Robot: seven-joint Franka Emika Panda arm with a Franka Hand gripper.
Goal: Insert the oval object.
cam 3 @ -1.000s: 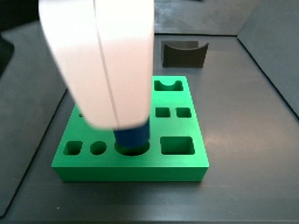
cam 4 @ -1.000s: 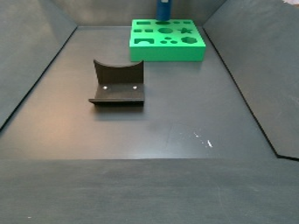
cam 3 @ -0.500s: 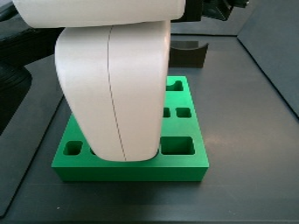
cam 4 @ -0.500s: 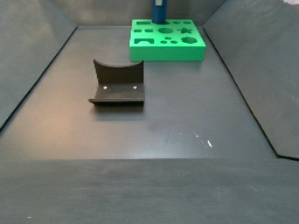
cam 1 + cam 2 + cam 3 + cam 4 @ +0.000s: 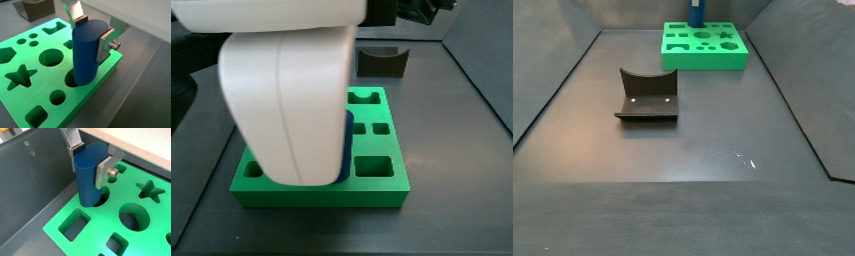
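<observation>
The oval object is a tall blue peg (image 5: 85, 55) standing upright, and it also shows in the wrist view (image 5: 89, 175). My gripper (image 5: 92, 32) is shut on its upper part, one silver finger (image 5: 107, 170) on each side. The peg's lower end is over the rim of an oval hole near the edge of the green block (image 5: 40, 97), also seen in the wrist view (image 5: 133, 235). In a side view the peg (image 5: 696, 12) rises from the far edge of the block (image 5: 704, 55). In a side view the white arm (image 5: 291, 100) hides the gripper and most of the peg.
The green block (image 5: 372, 185) has several other holes: a star (image 5: 20, 77), rounds, ovals and rectangles. The dark fixture with a curved notch (image 5: 647, 95) stands mid-floor, apart from the block, and shows behind it in a side view (image 5: 382, 60). Dark walls enclose the floor.
The white arm has come to cover far more of the side view and now hides most of the peg there. In the other side view the peg stays at the same hole.
</observation>
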